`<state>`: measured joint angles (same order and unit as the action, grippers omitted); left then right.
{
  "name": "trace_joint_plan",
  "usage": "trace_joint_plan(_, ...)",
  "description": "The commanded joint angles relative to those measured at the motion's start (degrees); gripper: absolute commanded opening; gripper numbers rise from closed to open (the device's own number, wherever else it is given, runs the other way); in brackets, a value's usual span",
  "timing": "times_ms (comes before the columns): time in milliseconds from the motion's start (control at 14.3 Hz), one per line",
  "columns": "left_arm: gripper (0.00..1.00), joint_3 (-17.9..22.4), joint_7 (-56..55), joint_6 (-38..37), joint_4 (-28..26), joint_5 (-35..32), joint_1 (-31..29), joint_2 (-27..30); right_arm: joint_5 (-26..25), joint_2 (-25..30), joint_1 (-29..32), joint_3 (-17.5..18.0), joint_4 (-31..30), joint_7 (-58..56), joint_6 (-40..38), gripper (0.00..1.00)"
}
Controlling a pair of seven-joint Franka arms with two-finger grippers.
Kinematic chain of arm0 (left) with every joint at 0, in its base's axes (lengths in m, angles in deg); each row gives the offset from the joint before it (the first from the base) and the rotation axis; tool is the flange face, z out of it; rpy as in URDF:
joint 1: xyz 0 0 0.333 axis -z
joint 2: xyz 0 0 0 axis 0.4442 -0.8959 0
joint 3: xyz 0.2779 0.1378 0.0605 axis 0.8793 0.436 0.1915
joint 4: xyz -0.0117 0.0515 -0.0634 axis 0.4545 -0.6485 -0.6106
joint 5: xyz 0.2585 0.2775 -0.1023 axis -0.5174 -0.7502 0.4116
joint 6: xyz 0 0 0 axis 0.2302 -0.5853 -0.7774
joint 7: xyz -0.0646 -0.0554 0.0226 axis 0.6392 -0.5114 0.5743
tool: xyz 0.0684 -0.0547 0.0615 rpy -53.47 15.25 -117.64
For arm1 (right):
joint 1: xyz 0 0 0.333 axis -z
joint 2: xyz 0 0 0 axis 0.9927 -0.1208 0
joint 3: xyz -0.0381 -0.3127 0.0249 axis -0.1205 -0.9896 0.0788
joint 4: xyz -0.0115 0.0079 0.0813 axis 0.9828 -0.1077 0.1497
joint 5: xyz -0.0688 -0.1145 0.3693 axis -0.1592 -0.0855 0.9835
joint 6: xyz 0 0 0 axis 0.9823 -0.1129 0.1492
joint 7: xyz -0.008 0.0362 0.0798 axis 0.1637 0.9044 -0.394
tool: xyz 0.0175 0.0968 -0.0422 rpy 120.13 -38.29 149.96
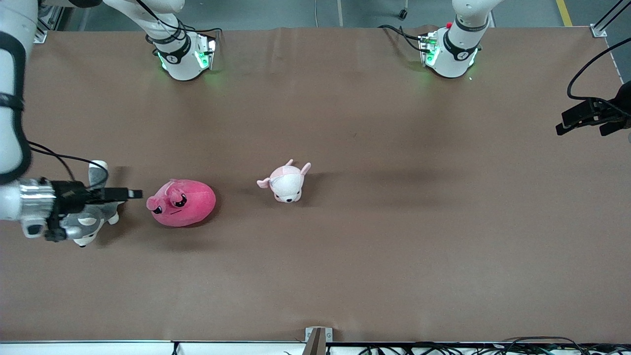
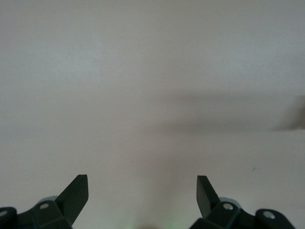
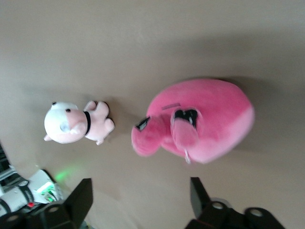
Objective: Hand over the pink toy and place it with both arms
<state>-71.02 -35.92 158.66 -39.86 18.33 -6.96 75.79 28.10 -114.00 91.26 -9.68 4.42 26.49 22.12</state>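
The right gripper (image 1: 133,194) hovers over a grey plush dog (image 1: 91,222), just beside the deep pink plush toy (image 1: 182,202), fingers (image 3: 78,200) apart and aimed at it, seemingly lined up for a grasp. That toy lies on the desk (image 1: 394,246). A pale pink plush puppy (image 1: 287,181) sits near the middle of it. The left gripper (image 1: 572,121) waits there, fingers (image 2: 78,188) apart, likely placed to receive.

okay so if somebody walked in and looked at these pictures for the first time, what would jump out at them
Probably the bright pink plush toy on the brown table, toward the right arm's end. The right gripper, open, hangs beside it over a grey plush toy. A small pale pink plush toy sits mid-table, and the left gripper waits open at the table's edge.
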Motion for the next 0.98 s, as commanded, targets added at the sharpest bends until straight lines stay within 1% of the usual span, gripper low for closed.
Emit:
trace_joint_plan(0,1.0,-0.32,-0.02,0.31,-0.08,-0.97,-0.33,0.88,-7.65,3.81,0.94,0.78,3.24,2.11,-3.0,1.0)
trace_joint_plan(279,1.0,-0.15,-0.19,0.31,-0.08,-0.97,0.11,0.88,-14.87,10.58,0.07,1.22,3.51,2.64,-3.53,1.0)
trace_joint_plan(419,1.0,-0.32,-0.2,0.31,-0.08,-0.8,0.2,0.88,-16.98,12.61,-1.51,1.13,3.51,5.69,-3.53,1.0)
trace_joint_plan(558,1.0,0.55,-0.2,0.22,-0.08,-1.06,2.3,0.97,-19.35,14.01,-2.91,1.22,3.51,8.52,-3.62,1.0)
trace_joint_plan(628,1.0,2.56,-0.2,0.22,-0.08,-1.06,3.88,1.06,-22.59,14.11,-4.32,1.22,3.94,8.44,-3.44,1.0)
trace_joint_plan(698,1.0,5.1,-0.2,0.22,-0.08,-0.97,6.33,1.06,-24.19,14.02,-4.77,1.22,5.08,8.35,-3.27,1.0)
trace_joint_plan(837,1.0,12.64,-0.02,0.22,-0.08,-0.97,13.52,1.06,-24.73,13.85,-4.95,0.7,7.19,8.35,-2.48,1.0)
trace_joint_plan(907,1.0,15.82,0.07,0.22,-0.08,-0.88,16.52,1.06,-25.86,14.02,-5.03,0.69,7.2,8.52,-1.43,1.0)
